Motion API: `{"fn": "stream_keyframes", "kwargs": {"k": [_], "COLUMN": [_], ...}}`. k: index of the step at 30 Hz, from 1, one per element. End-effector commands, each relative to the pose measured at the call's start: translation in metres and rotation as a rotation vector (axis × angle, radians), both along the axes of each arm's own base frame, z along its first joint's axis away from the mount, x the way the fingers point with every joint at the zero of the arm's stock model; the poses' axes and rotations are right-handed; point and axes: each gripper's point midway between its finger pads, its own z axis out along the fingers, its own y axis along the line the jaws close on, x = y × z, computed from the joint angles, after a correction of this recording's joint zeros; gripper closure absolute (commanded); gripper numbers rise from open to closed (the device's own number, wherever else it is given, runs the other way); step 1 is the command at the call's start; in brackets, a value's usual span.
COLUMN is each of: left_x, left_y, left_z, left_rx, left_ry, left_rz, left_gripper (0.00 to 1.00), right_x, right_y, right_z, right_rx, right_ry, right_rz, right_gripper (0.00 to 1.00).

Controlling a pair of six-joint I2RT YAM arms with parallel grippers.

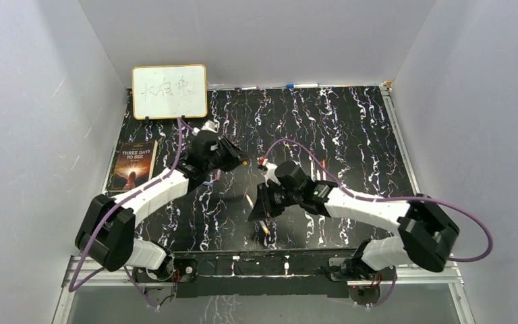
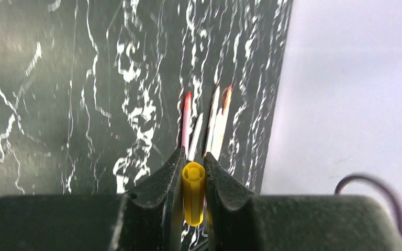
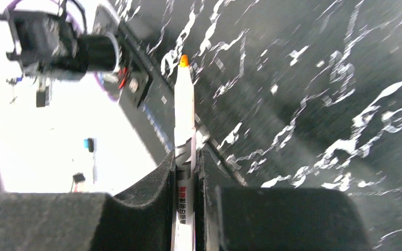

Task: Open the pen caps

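The pen cap (image 2: 193, 191), yellow-orange in my left wrist view, sits clamped between the two fingers of the left hand (image 2: 193, 158), its round end towards the camera and its lower part lost behind the finger bodies. I cannot tell how long it is, and no barrel shows attached to it. The matching pen (image 3: 184, 104) is up in the right hand (image 3: 187, 156), which is pinched shut on the white barrel; the bare orange tip (image 3: 184, 61) points away from the camera towards the far side, while the printed rear part is cut off by the bottom of the frame. From overhead both hands hover apart over the middle of the black marbled surface (image 1: 351, 148), and their dark fingers blend into it, so I get little detail there. Beyond the left hand a few more pens (image 2: 209, 123) lie side by side on the surface, one red-ended, one orange-ended, too blurred for me to say whether they are capped. A whiteboard (image 1: 169, 92) and a book (image 1: 132, 166) sit at the far left.
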Motion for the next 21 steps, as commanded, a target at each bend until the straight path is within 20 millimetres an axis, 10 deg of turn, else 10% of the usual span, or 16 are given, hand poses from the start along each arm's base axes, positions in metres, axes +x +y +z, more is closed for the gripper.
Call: {"fn": "stream_keyframes", "kwargs": {"k": [1,11,21], "left_x": [0.027,0.050,0.013], "left_y": [0.013,0.041,0.061], "left_z": [0.030,0.030,0.003], "left_rx": [-0.037,0.052,0.217], "left_ry": [-0.088,-0.074,0.024], "left_rz": [0.032,0.006,-0.122], "left_gripper": [0.96,0.95,0.94], "right_x": [-0.026,-0.034,0.012], "right_y": [-0.002,-0.022,-0.037], "right_z": [0.028,0.031,0.042], "right_rx": [0.087,0.057,-0.115], "right_ry": [-0.019,-0.052,-0.238], "right_rz": [0.040,0.001,-0.107], "right_gripper": [1.00,1.00,1.00]}}
